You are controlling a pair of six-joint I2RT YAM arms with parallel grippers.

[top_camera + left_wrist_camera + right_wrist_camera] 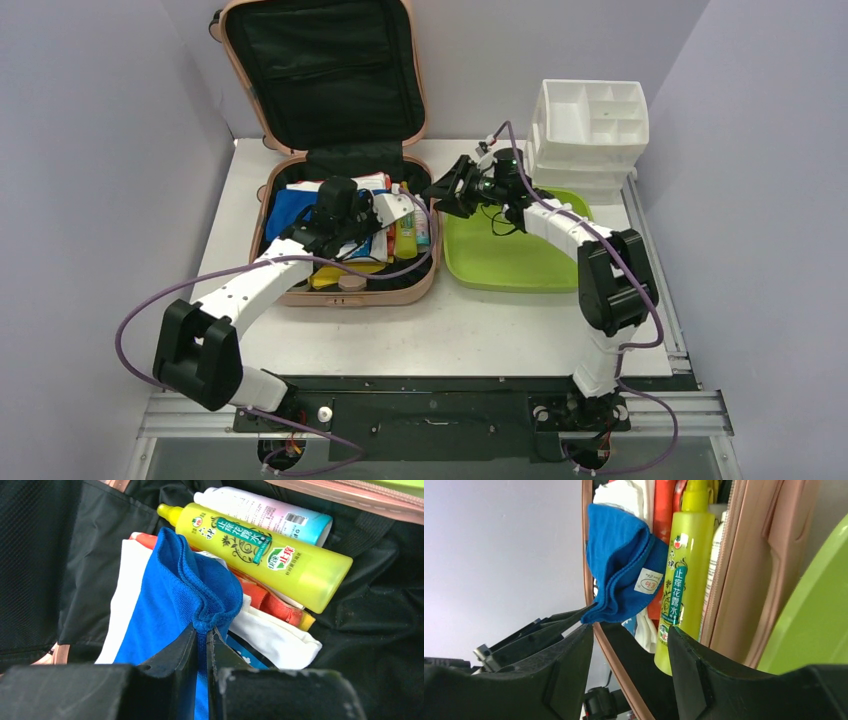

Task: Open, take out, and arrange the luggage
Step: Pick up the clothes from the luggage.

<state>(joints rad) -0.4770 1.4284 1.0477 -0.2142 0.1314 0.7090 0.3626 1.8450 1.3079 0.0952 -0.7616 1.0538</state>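
Note:
The luggage [300, 296], a salmon-pink suitcase, lies open on the table with its black-lined lid [320, 60] standing upright at the back. Packed inside are a blue towel [170, 585], a yellow-green bottle [265, 555], a white tube [260, 510] and white and red cloth items. My left gripper [204, 632] reaches into the suitcase, shut on a raised fold of the blue towel [619, 565]. At the suitcase's right side, over the tray's left edge, my right gripper [445, 190] is open and holds nothing; it faces the bottle [684, 575].
A lime-green tray [520, 265] sits on the table right of the suitcase. Behind it stands a white compartmented organizer [590, 125]. A yellow item and a round tan lid [350, 283] lie at the suitcase's front. Grey walls close in the table on both sides.

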